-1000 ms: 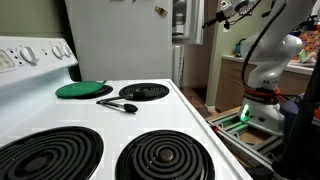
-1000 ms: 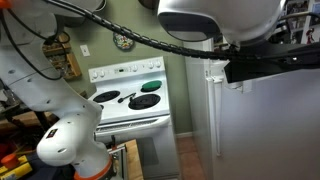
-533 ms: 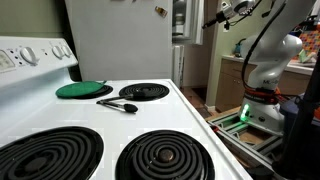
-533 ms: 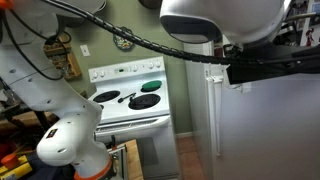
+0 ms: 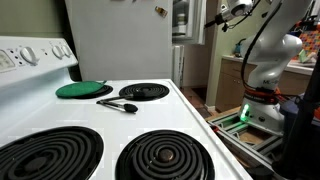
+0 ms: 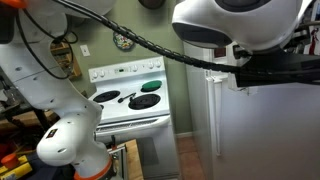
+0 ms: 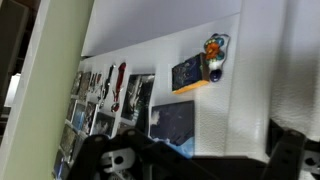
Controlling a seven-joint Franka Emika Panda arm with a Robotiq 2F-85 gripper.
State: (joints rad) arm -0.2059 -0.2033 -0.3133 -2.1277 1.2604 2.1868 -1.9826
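The gripper (image 7: 200,160) is high up, jaws wide apart and empty, facing the white fridge door (image 7: 262,95). A colourful magnet (image 7: 214,52) sits just right of a blue card (image 7: 188,74).

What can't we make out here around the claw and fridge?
Black claw: too small in an exterior view, jaws unreadable.
Same claw: hidden behind the arm's white housing in an exterior view.
Photos on the white fridge side: blurred in wrist view.
Colourful magnet: blurred, shape unclear.
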